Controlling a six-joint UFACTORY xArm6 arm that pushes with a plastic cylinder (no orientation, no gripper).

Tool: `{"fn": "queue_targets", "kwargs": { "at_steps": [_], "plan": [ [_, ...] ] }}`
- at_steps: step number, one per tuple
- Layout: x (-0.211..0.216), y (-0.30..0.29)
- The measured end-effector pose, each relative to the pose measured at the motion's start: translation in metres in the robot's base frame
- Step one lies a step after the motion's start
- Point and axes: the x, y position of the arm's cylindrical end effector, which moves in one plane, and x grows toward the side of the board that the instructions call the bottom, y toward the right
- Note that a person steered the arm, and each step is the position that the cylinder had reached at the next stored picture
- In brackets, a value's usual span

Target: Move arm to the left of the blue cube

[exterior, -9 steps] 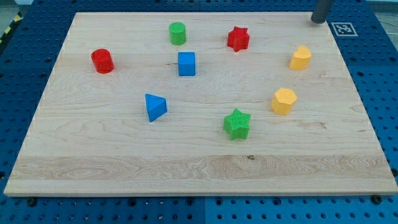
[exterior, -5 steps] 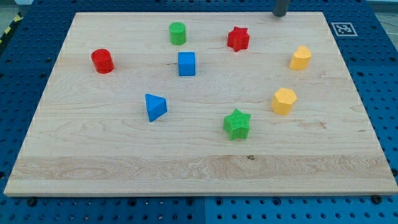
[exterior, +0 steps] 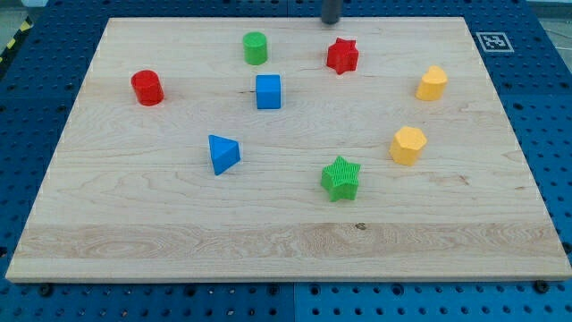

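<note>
The blue cube [exterior: 268,91] sits on the wooden board [exterior: 179,224], left of centre in the upper part. My tip [exterior: 331,21] is at the board's top edge, above the red star [exterior: 342,55] and up and to the right of the blue cube. It touches no block. The green cylinder [exterior: 256,47] stands just above the blue cube. The red cylinder [exterior: 147,88] is further to the cube's left.
A blue triangular block [exterior: 222,154] lies below the cube. A green star [exterior: 340,178] is at lower centre. Two yellow blocks stand at the right, one higher [exterior: 432,83] and one lower [exterior: 407,145]. A marker tag [exterior: 492,41] is at the top right corner.
My tip has moved left along the board's top edge, from the top right corner to above the red star. No block has moved.
</note>
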Motion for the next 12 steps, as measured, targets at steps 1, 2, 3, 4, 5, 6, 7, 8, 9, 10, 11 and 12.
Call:
{"fn": "queue_targets", "kwargs": {
  "at_steps": [1, 2, 3, 4, 5, 6, 7, 8, 9, 10, 11, 12],
  "plan": [
    [0.000, -0.043],
    [0.000, -0.076],
    [0.000, -0.109],
    [0.000, -0.129],
    [0.004, -0.140],
    [0.010, -0.144],
    [0.025, -0.144],
    [0.040, -0.145],
    [0.049, -0.159],
    [0.064, -0.166],
    [0.072, -0.162],
    [0.083, -0.153]
  ]
}}
